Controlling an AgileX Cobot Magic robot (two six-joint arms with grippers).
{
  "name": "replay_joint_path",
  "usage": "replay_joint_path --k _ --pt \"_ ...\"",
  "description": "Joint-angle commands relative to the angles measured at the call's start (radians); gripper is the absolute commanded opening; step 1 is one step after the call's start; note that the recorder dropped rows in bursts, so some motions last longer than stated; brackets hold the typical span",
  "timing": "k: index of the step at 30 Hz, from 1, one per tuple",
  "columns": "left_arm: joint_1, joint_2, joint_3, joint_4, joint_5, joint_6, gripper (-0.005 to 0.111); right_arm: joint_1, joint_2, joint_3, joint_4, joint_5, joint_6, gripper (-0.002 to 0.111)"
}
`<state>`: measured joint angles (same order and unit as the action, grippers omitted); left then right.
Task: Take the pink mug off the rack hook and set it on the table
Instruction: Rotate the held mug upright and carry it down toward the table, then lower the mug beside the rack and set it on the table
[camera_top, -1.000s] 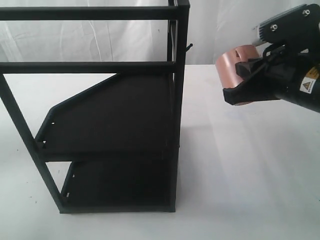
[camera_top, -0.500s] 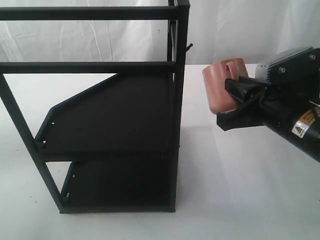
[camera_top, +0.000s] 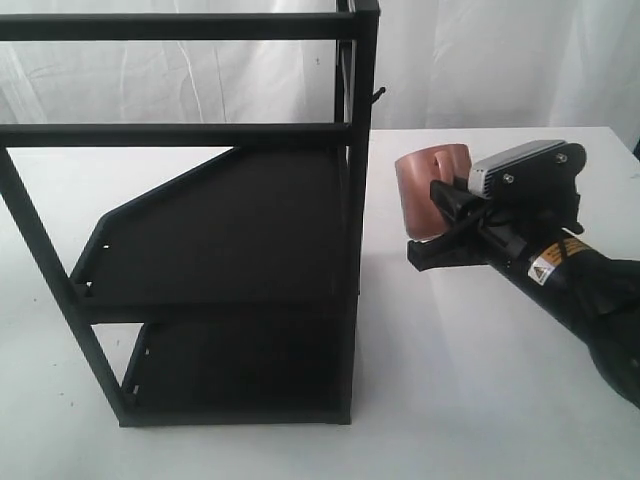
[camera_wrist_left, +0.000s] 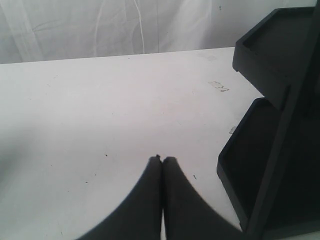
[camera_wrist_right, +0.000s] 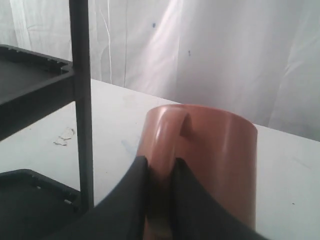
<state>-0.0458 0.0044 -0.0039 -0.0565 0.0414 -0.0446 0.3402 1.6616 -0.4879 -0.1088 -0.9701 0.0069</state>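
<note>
The pink mug (camera_top: 425, 190) is off the rack and hangs well above the white table (camera_top: 480, 380), just right of the rack's corner post. My right gripper (camera_top: 440, 222) is shut on its loop handle; up close the fingers (camera_wrist_right: 132, 190) pinch the handle of the pink mug (camera_wrist_right: 220, 150). The mug does not touch the table. The rack hook (camera_top: 377, 95) juts bare from the upright post, above and left of the mug. My left gripper (camera_wrist_left: 161, 160) is shut with nothing in it, over bare table beside the rack's shelves.
The tall black shelf rack (camera_top: 230, 230) fills the left and middle of the exterior view, with two shelf trays. Its upright post (camera_wrist_right: 82, 100) stands close beside the mug. White curtain hangs behind. Bare tabletop lies right of and in front of the rack.
My right gripper has carried the mug down and to the left, from level with the upper shelf bar to a point still well above the table near the rack post. The left gripper view has no earlier frame.
</note>
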Motion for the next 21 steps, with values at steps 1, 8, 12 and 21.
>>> replay_joint_path --k 1,8,12,21 --pt "0.003 -0.004 0.004 0.002 -0.004 -0.001 0.000 -0.002 0.068 -0.062 0.001 -0.047 -0.029 0.000" --pt "0.003 -0.004 0.004 0.002 -0.004 -0.001 0.000 -0.002 0.203 -0.158 0.009 -0.058 -0.074 0.000" --pt "0.003 -0.004 0.004 0.002 -0.004 -0.001 0.000 -0.002 0.270 -0.192 0.012 -0.112 -0.082 0.000" --pt "0.003 -0.004 0.004 0.002 -0.004 -0.001 0.000 -0.002 0.375 -0.257 0.012 -0.115 -0.082 0.000"
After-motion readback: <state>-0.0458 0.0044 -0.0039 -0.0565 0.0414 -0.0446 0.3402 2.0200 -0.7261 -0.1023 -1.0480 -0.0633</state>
